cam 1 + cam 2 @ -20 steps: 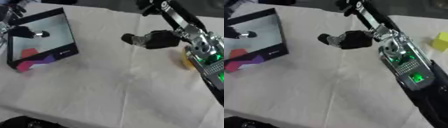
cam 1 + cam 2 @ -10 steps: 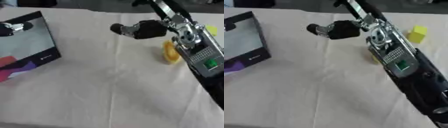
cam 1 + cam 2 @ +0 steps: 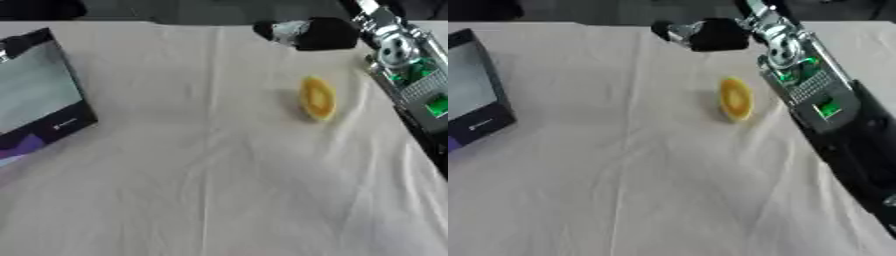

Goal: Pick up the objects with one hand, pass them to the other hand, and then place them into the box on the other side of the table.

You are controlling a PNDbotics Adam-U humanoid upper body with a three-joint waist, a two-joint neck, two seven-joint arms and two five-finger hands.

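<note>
Fingers of right hand (image 3: pixel 308 33) open, holding nothing clear; yellow object (image 3: pixel 317 98) nearby; box (image 3: pixel 39 95) fuller in left eye view

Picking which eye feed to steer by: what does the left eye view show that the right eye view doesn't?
Only the left eye view shows more of the black box at the left edge, with a purple patch at its foot. Only the right eye view shows more of the right forearm running down to the lower right. Both show the right hand, fingers open, at the far edge of the white tablecloth, and the yellow object lying untouched near it.
</note>
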